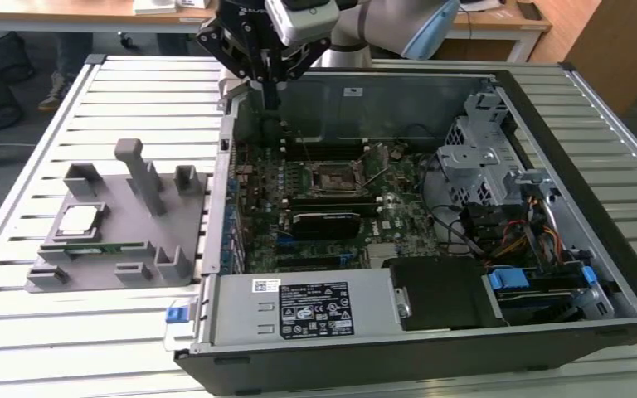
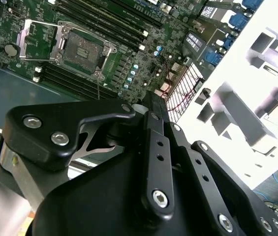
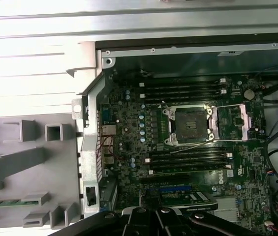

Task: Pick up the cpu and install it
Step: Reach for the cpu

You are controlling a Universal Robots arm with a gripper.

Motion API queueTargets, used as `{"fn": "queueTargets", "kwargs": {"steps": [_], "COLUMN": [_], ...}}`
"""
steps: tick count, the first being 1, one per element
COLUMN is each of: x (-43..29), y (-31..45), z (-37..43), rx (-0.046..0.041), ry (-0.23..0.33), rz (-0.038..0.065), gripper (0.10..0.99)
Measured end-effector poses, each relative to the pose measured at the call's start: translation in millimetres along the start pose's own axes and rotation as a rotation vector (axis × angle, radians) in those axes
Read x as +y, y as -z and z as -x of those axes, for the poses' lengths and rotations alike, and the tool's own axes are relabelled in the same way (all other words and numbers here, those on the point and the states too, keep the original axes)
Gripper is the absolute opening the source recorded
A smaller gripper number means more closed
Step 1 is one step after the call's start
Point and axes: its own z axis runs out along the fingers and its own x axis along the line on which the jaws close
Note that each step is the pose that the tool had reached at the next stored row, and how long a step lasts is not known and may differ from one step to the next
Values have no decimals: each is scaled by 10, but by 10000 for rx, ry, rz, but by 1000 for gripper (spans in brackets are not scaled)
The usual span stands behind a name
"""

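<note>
Cpu (image 1: 79, 220) lies flat on the grey holder (image 1: 130, 249) on the worktop (image 1: 130, 91). It is well apart from the end effector (image 1: 268, 98), which hangs closed and empty over the computer case (image 1: 407, 348). A good pick likely means gripping the cpu's edges squarely and keeping it level for the open socket (image 1: 335, 176).

The cpu (image 1: 79, 220) is lying flat with its silver-white metal top facing up and a thin darker rim showing. It is sitting in a square recess of the grey holder (image 1: 86, 274) on the exterior view's left, outside the computer case (image 1: 407, 99).
</note>
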Motion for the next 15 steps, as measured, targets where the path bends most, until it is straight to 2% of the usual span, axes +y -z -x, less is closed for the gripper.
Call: {"fn": "queueTargets", "kwargs": {"steps": [15], "x": [-4], "y": [-5], "z": [-44], "rx": [0], "ry": [0], "rz": [0], "gripper": [106]}}
